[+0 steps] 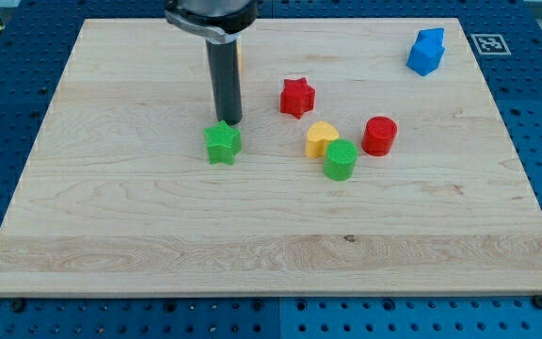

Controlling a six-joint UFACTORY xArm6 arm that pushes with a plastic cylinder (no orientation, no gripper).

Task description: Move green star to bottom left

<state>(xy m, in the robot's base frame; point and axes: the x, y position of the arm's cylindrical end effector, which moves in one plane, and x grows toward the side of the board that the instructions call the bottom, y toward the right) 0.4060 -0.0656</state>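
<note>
The green star lies on the wooden board, a little left of the board's middle. My tip is at the star's upper right edge, touching or nearly touching it. The dark rod rises straight up from there to the arm's head at the view's top.
A red star lies right of the rod. A yellow heart, a green cylinder and a red cylinder cluster right of the middle. A blue block sits at the top right. An orange-yellow block is mostly hidden behind the rod.
</note>
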